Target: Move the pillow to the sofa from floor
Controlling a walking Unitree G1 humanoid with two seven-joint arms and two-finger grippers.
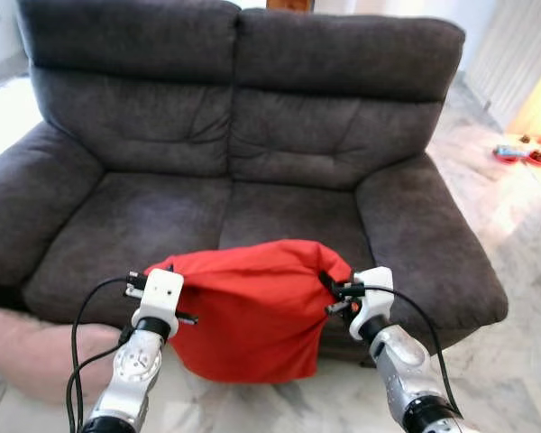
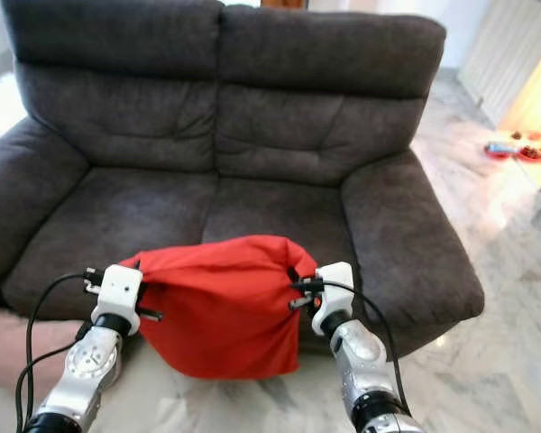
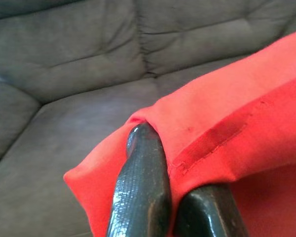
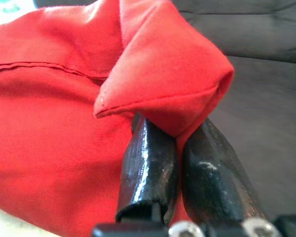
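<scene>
Hanging between both grippers, the red pillow point(image 1: 252, 311) covers the sofa's point(image 1: 279, 144) front edge at 6 o'clock, its lower part sagging over the marble floor point(image 1: 514, 361). A pink cushion point(image 1: 36, 352) at 8 o'clock is cut off by the frame. The left gripper point(image 3: 180, 197) pinches the pillow's left corner, fingers closed on fabric; the right gripper point(image 4: 180, 163) clamps the right corner likewise.

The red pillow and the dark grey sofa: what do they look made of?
The red pillow, pinched at both top corners, looks like smooth woven cloth, perhaps cotton: matte, with a stitched seam and soft folds. The dark grey sofa seems covered in a napped, suede-like fabric, probably microfibre: slightly mottled and tufted. Neither fibre is certain.
</scene>
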